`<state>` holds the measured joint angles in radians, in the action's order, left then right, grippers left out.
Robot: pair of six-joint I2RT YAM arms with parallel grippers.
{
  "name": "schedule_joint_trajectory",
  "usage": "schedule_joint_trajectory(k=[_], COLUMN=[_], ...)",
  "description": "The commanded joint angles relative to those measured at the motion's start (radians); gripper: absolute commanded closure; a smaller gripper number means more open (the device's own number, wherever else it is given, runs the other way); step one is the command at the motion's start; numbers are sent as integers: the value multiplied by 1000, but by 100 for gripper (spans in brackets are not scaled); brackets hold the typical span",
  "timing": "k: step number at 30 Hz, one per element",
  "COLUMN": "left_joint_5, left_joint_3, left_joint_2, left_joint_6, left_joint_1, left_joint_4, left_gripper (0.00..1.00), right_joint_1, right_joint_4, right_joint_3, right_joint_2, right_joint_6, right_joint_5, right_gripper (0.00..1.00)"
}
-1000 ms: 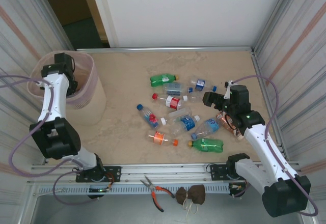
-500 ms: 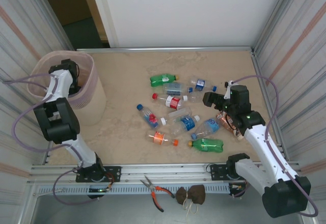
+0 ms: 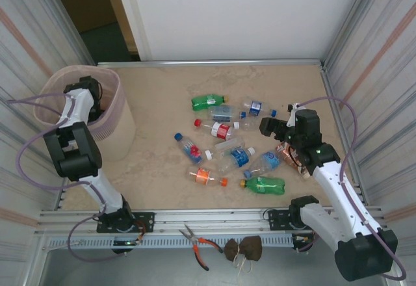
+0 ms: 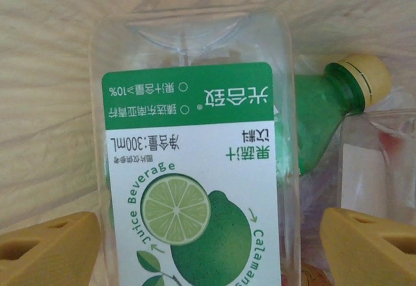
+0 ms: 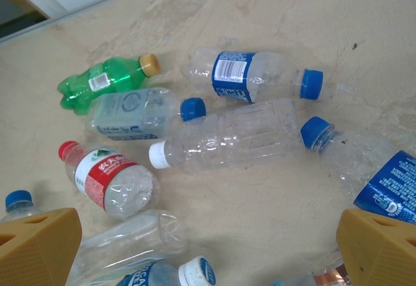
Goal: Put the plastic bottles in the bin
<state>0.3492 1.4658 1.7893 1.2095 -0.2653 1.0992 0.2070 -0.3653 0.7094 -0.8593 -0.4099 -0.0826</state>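
Pale pink translucent plastic, the bin [image 3: 123, 120] is standing at the upper left of the top view, close against the ribbed left wall. The left arm is bending over its rim and hiding the fingers there. In the left wrist view the left gripper [image 4: 208, 250] is hanging inside the bin with its yellow fingertips spread wide. A clear bottle [image 4: 195, 104] is lying between them with a gap showing on its right side, so nothing is being clamped. Its green label is showing "Juice Beverage" and "300mL" around a drawn lime, and a word beginning "Calaman" is running off the bottom of the frame. Behind it a green bottle [image 4: 312, 136] is lying half hidden. Bare table [image 3: 162, 104] is lying open between the bin and the loose bottles [image 3: 221, 130] at centre right. The right gripper [image 5: 208, 247] is hovering over these, its jaws wide and empty. Below it a red-labelled bottle [image 5: 104, 172] and several blue-labelled ones are showing print too small to read.
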Motion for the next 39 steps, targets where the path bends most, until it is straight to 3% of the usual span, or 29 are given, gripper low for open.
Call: schedule_joint_trajectory(k=[1, 19, 28, 35, 39], left_joint_5=[-19, -103, -279, -313, -301], left_joint_3=[21, 149, 140, 255, 332], left_joint_2=[-58, -254, -418, -449, -427], left_joint_6=[32, -61, -237, -378, -427], left_joint_1=[-8, -10, 7, 90, 195], left_joint_4=[31, 62, -117, -117, -85], left_gripper=[11, 12, 17, 20, 22], right_joint_1=[-9, -12, -12, -12, -12], right_joint_4=[-18, -30, -28, -16, -11], right_joint_3=[31, 39, 36, 38, 39], right_joint_2=[17, 40, 39, 28, 18], right_joint_6=[16, 22, 20, 14, 17], right_joint_5=[-3, -6, -14, -24, -28], right_gripper=[1, 1, 1, 1, 1])
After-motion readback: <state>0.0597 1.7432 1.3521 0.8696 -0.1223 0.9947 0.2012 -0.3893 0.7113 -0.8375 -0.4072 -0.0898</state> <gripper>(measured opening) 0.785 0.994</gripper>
